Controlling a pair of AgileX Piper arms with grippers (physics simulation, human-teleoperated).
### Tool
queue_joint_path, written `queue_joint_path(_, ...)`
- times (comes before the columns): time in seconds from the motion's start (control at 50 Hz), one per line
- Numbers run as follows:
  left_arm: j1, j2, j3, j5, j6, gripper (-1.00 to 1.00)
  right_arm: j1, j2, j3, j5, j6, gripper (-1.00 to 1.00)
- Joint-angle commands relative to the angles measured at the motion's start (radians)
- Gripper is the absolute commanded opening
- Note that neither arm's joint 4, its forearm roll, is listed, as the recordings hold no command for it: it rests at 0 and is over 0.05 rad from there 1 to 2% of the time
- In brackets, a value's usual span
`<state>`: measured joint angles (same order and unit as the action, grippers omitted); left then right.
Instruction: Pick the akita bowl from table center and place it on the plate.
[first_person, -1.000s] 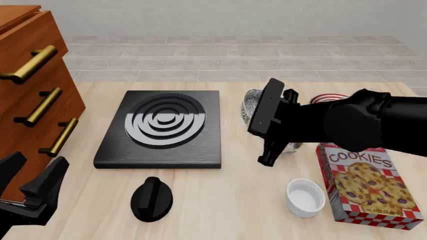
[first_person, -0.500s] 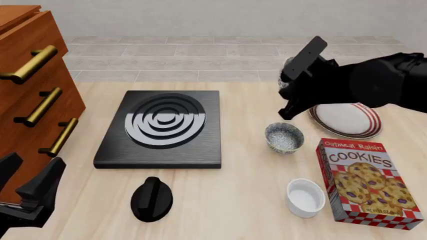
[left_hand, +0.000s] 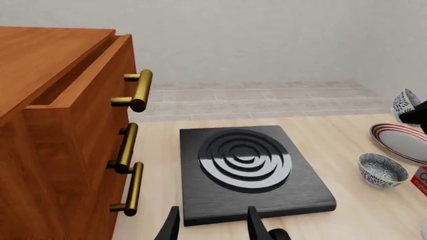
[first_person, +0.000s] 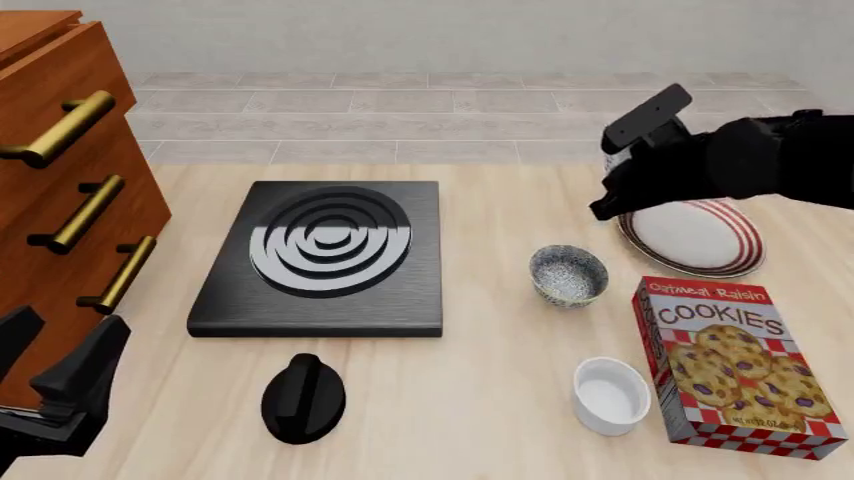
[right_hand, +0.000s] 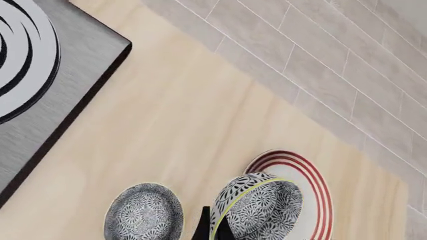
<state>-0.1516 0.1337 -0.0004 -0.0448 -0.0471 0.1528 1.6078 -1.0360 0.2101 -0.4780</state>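
Observation:
The akita bowl (right_hand: 257, 207), dark patterned outside and pale speckled inside, hangs tilted in the air with my right gripper (right_hand: 215, 229) shut on its rim. In the front view that gripper (first_person: 621, 160) is high at the back right, just above the left edge of the red-ringed plate (first_person: 694, 238), and the arm hides most of the bowl. The plate (right_hand: 319, 186) lies mostly to the right of the held bowl. From the left wrist view the bowl (left_hand: 405, 102) shows at the far edge over the plate (left_hand: 403, 142). My left gripper (first_person: 60, 378) rests open at the near left.
A similar bluish speckled bowl (first_person: 567, 275) stands on the table left of the plate. Nearer are a white ramekin (first_person: 611, 395) and a cookie box (first_person: 741, 365). A black stove plate (first_person: 324, 255), a black knob (first_person: 304, 397) and a wooden drawer cabinet (first_person: 60, 170) fill the left.
My right arm has carried the bowl up from the table centre and to the right, over the plate's left rim. The left arm has stayed put.

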Motion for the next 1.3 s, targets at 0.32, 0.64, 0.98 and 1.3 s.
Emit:
queue_joint_path(0.32,0.001,0.003,0.000,-0.001,0.007,1.00,-0.147,0.195,-0.081,-0.064,-0.008,-1.00)
queue_joint_path(0.64,0.000,0.001,0.000,0.003,0.004,1.00,-0.235,0.255,-0.103,-0.061,-0.078,-1.00)
queue_joint_path(0.98,-0.003,0.008,0.000,0.001,0.007,1.00,-0.311,0.322,-0.155,-0.053,-0.150,-1.00)
queue_joint_path(1.3,-0.002,0.031,0.000,-0.020,0.008,1.00,-0.338,0.400,-0.225,0.014,-0.210,-1.00)
